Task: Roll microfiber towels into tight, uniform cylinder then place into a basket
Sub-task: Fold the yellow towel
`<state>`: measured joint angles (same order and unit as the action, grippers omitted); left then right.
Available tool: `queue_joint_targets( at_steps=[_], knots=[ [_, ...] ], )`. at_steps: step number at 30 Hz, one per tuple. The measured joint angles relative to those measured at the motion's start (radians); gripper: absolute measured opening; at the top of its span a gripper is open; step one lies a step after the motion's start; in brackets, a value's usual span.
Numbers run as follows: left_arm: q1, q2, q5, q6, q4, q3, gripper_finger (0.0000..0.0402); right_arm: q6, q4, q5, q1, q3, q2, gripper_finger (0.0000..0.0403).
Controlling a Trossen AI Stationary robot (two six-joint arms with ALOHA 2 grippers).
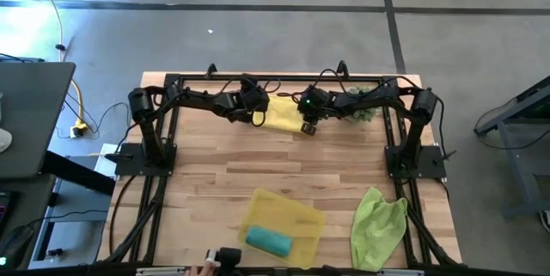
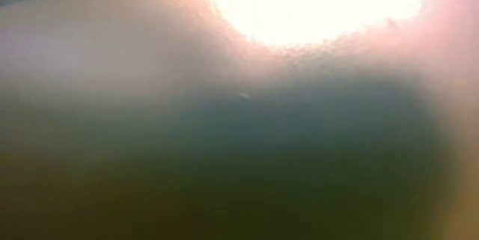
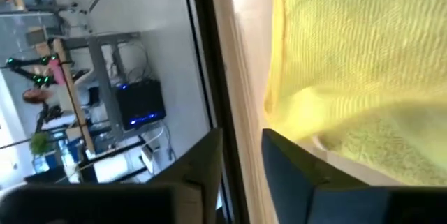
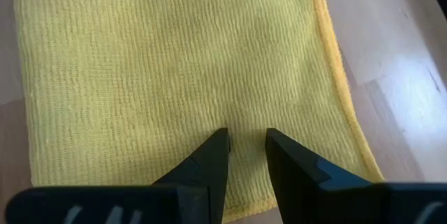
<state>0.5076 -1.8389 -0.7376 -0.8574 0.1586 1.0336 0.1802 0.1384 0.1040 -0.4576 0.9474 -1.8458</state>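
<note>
Yellow towel (image 4: pixel 174 70) lies flat at the tabletop's (image 1: pixel 284 164) far edge. Right gripper (image 4: pixel 246 151) is down on it, fingers (image 4: pixel 213 161) slightly parted, pinching nothing. Left gripper (image 3: pixel 241 161) is at the towel's edge, fingers narrowly apart, empty. Teal towel (image 1: pixel 269 241) sits rolled in the yellow basket (image 1: pixel 296 216); lime green towel (image 1: pixel 378 224) lies crumpled beside it.

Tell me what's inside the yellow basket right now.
A rolled teal towel lies in the basket, toward one end; the rest of the tray floor looks bare. Whatever sits under the roll is covered. The yellow towel and lime green towel are outside, on the table.
</note>
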Motion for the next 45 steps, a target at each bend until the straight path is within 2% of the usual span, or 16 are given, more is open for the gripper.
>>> queue_joint_targets(
  at_steps=[5,7,9,13,16,18,19,23,27,32,34,36,41,45],
  knots=[
    [-0.006,0.006,-0.065,0.055,0.029,0.0,0.0129,0.0,-0.005,0.0,0.0,-0.001,-0.001,0.0092],
    [-0.009,0.029,-0.037,0.113,0.079,0.0,0.013,0.0,-0.005,0.0,0.0,-0.001,-0.002,0.0092],
    [-0.011,0.066,0.098,0.182,0.155,0.0,0.0128,0.001,-0.003,0.0,0.0,-0.002,-0.002,0.0092],
    [-0.012,0.155,0.469,0.34,0.259,0.0,0.0125,0.001,-0.002,0.0,0.0,-0.002,-0.003,0.0092],
    [-0.002,0.208,0.716,0.419,0.229,0.001,0.0121,0.002,-0.003,-0.001,0.0,-0.002,-0.004,0.0092],
    [0.008,0.21,0.823,0.439,0.185,0.001,0.0118,0.002,-0.003,-0.001,0.0,-0.002,-0.004,0.0092],
    [0.011,0.206,0.826,0.449,0.172,0.0,0.0116,0.002,-0.003,-0.001,0.0,-0.003,-0.004,0.0092],
    [0.023,0.142,0.728,0.488,0.155,0.0,0.0108,0.0,-0.002,-0.001,0.0,-0.003,-0.004,0.0092],
    [0.037,0.081,0.71,0.515,0.19,0.001,0.0099,0.001,-0.002,-0.002,0.0,-0.003,-0.005,0.0092],
    [0.038,0.081,0.528,0.557,0.346,0.0,0.0088,0.003,-0.002,-0.003,0.0,-0.003,-0.005,0.0092],
    [0.042,0.095,0.491,0.568,0.41,0.0,0.0086,0.003,-0.002,-0.003,0.0,-0.003,-0.005,0.0092],
    [0.043,0.094,0.489,0.591,0.449,0.001,0.0086,0.003,-0.002,-0.003,0.0,-0.003,-0.005,0.0092],
    [0.038,0.093,0.593,0.615,0.505,-0.001,0.0085,0.004,-0.003,-0.003,0.0,-0.003,-0.005,0.0092],
    [0.019,0.136,0.594,0.6,0.507,0.0,0.0085,0.01,0.0,-0.003,0.001,-0.004,0.005,0.0092]
  ],
)
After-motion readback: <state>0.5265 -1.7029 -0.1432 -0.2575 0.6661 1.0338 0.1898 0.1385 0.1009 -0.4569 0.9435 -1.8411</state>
